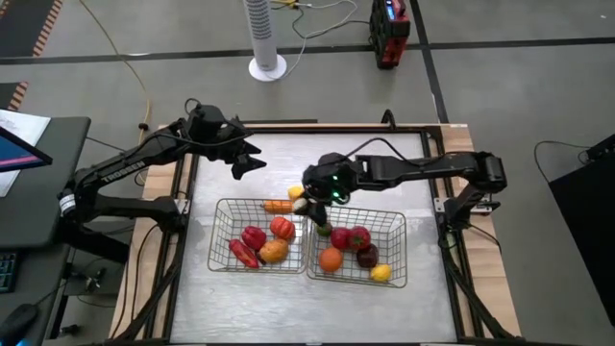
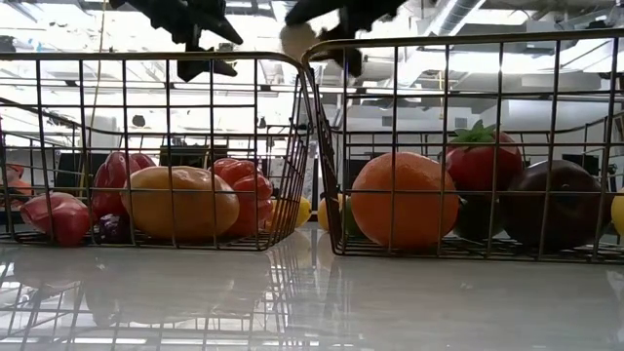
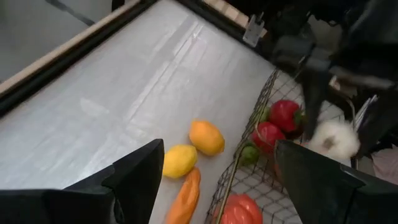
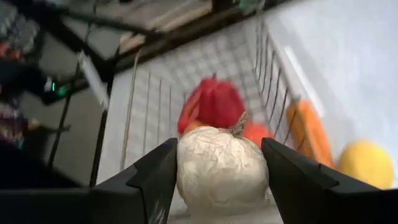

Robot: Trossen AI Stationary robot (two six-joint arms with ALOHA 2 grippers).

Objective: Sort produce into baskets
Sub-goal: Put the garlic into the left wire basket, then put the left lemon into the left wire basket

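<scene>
We see a whitish, papery garlic bulb (image 4: 222, 169) clamped between the two fingers of the right claw (image 4: 219, 177); in the high view that claw (image 1: 307, 206) hangs over the near-centre of the desk (image 1: 317, 154), above the far rim where the two wire baskets meet; the low view shows the pale bulb (image 2: 296, 41) held up above the basket rims.

The left basket (image 1: 223, 236) holds a red pepper (image 1: 254, 236), a red-orange tomato-like piece (image 1: 282, 228), a long red chili (image 1: 242, 254) and a yellow-orange mango-like piece (image 1: 274, 252); the right basket (image 1: 392, 231) holds an orange (image 1: 331, 259), a red piece with a green stem (image 1: 354, 237), a dark maroon piece (image 1: 367, 257) and a small yellow lemon (image 1: 381, 273).

On the desk just beyond the left basket's far rim lie an orange carrot (image 1: 278, 206) and a yellow piece (image 1: 295, 192); the left wrist view shows that carrot (image 3: 185, 199) beside a yellow lemon-like piece (image 3: 179, 160) and an orange-yellow one (image 3: 206, 137), all outside the mesh.

The left claw (image 1: 244, 160) hovers over the desk's far left part, well apart from the baskets, its fingers spread and holding nothing.

Beyond the desk we see a white tower fan (image 1: 264, 38) and a red-and-black device (image 1: 388, 31) on the floor.
</scene>
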